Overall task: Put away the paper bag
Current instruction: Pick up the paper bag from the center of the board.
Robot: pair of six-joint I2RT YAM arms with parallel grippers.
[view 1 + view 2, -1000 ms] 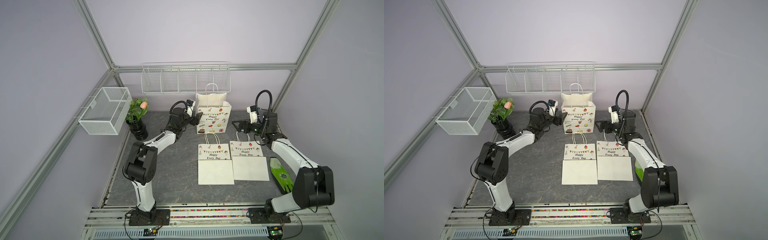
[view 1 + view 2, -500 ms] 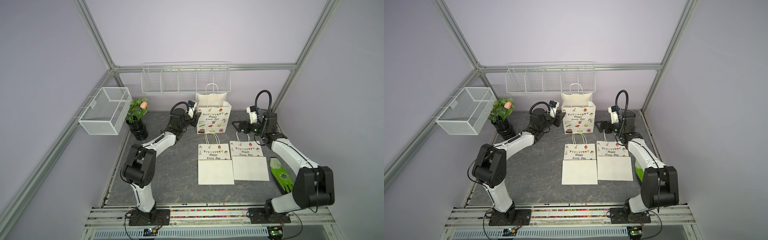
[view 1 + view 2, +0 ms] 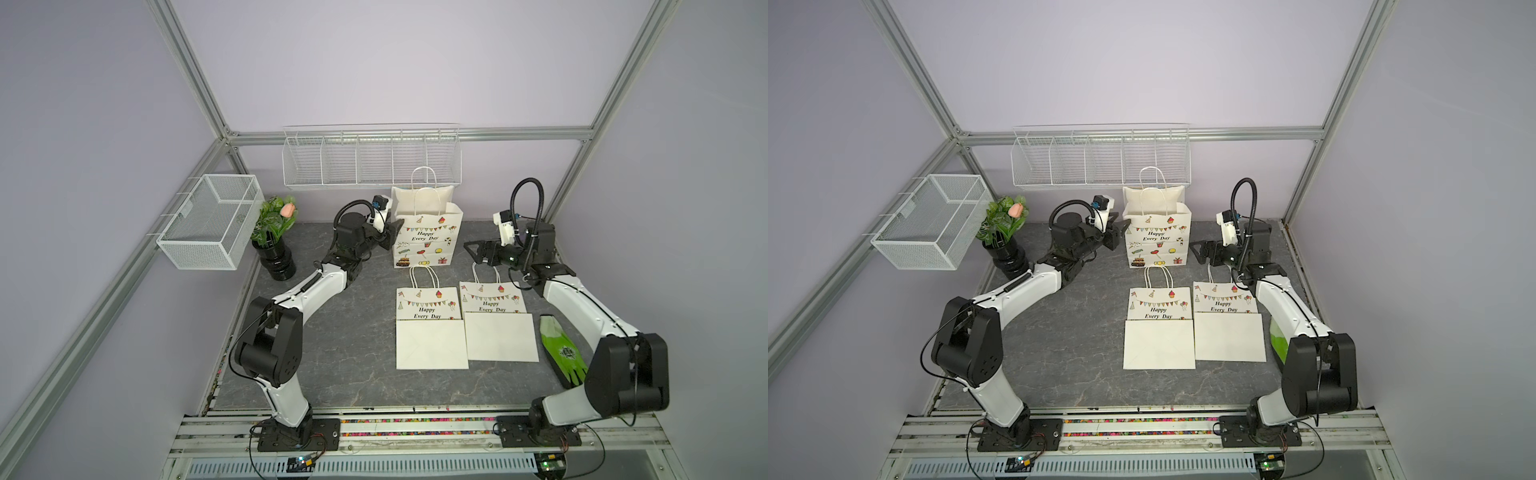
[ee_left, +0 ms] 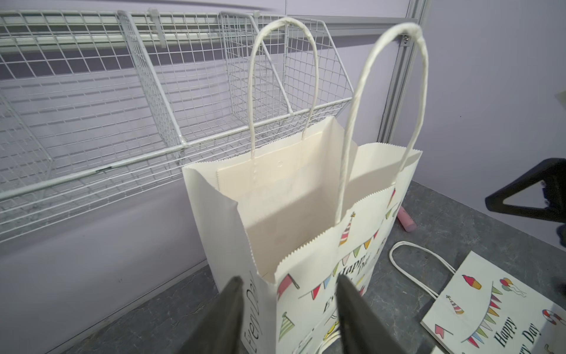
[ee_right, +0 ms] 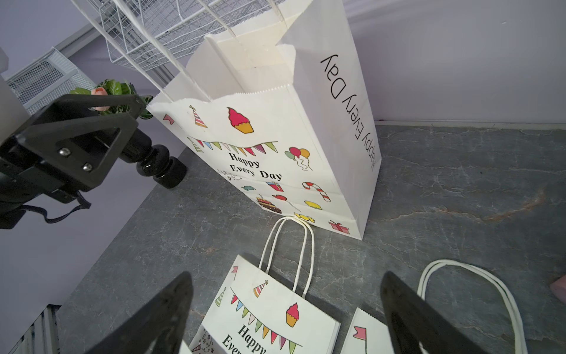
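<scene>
Staying at the paper bag (image 3: 428, 241), left pincer (image 4: 289, 279) straddles its corner, parted; right pincer (image 5: 286, 275) unchanged, open.

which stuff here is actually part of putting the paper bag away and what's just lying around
Job: standing paper bag; left gripper at its corner; right gripper; flat paper bags; wire rack, perhaps the destination.

Lying about: flower pot; green glove; mesh basket; pink stick.

Grey marbled table (image 3: 332, 365). Upright paper bag (image 3: 428, 245) at back. Two folded bags (image 3: 430, 328) flat, side by side, in front. Green glove (image 3: 563, 353) near right edge. Black vase (image 3: 276, 259) in back-left corner.
</scene>
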